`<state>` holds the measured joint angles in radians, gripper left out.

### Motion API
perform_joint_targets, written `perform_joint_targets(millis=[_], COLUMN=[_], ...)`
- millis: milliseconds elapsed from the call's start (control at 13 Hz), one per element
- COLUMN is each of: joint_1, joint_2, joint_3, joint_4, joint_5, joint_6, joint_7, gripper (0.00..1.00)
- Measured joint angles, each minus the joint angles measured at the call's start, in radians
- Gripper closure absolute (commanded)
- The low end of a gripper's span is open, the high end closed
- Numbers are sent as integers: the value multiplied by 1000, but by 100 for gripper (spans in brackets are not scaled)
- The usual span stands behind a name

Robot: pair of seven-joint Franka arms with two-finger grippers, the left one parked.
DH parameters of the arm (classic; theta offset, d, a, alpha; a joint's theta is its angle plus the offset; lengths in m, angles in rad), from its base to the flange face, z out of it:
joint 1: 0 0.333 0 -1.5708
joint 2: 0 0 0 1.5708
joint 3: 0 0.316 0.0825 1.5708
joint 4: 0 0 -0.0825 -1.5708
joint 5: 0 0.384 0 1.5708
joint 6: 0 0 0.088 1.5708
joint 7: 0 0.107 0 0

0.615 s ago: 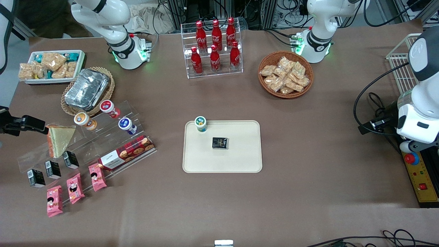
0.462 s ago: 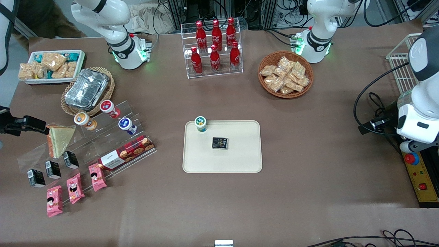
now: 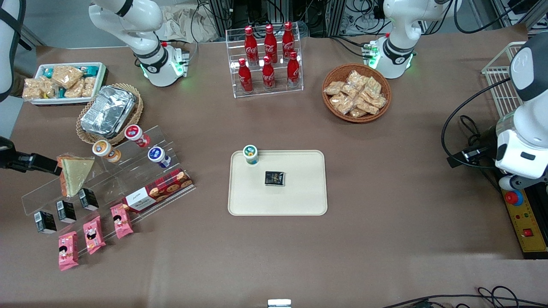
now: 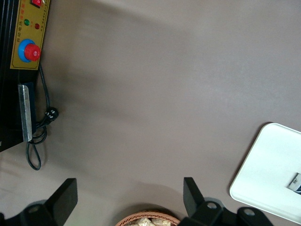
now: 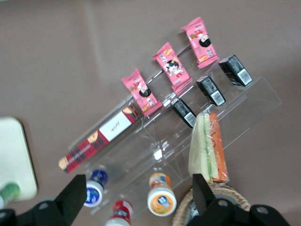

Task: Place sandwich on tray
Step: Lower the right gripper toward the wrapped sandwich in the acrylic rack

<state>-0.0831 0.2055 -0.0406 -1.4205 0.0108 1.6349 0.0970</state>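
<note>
Wrapped wedge sandwich (image 3: pixel 73 174), beige face, orange-green edge, stood on acrylic stand (image 3: pixel 107 175). Gripper (image 5: pixel 136 197) hovered nearby, jaws spread, empty. Tray (image 3: pixel 299 201) mostly bare.

sandwich (image 3: pixel 75 173): wrapped wedge, on clear stepped stand | tray (image 3: pixel 299 201): cream, flat on table, well apart

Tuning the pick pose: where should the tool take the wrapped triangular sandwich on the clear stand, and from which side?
Across the two pale bread faces of the plastic-wrapped triangular sandwich, near its wide filling edge, coming down from above. It leans on the clear acrylic stand with small black cartons close to its tip. The tool hovers open above it.
</note>
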Motion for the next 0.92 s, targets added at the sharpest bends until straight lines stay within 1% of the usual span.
perform_joint_targets(millis=[154, 231, 615, 923], joint_1=[-1, -7, -84, -101], joint_2=[4, 9, 19, 19], joint_3=[-2, -5, -15, -18], joint_4=[0, -1, -54, -124], joint_5=[-38, -42, -42, -42], joint_6=[3, 8, 64, 114], joint_7=[28, 28, 11, 46], gripper=[1, 1, 1, 1])
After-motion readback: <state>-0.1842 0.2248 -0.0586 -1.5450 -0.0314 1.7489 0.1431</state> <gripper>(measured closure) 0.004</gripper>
